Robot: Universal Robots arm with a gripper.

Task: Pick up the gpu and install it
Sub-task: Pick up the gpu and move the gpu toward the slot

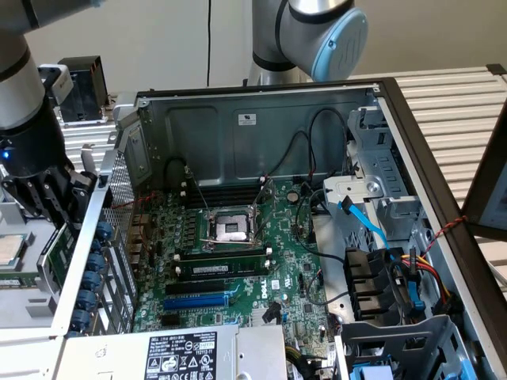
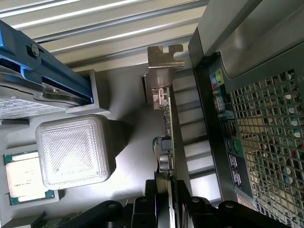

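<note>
- Black claw [image 2: 172,192] closed on the gpu [image 2: 166,124], a small green card with a silver metal end bracket, gripping it at the end far from the bracket.
- Gpu on its edge outside the open grey metal computer case [image 1: 261,99], at the exterior view's left, just beside the perforated wall [image 2: 266,142], over a grey moulded holder [image 2: 128,156].
- Probably best: press both faces squarely, lift straight, no tilting.
- Risk of scraping the bracket on that wall; leave room there.
</note>
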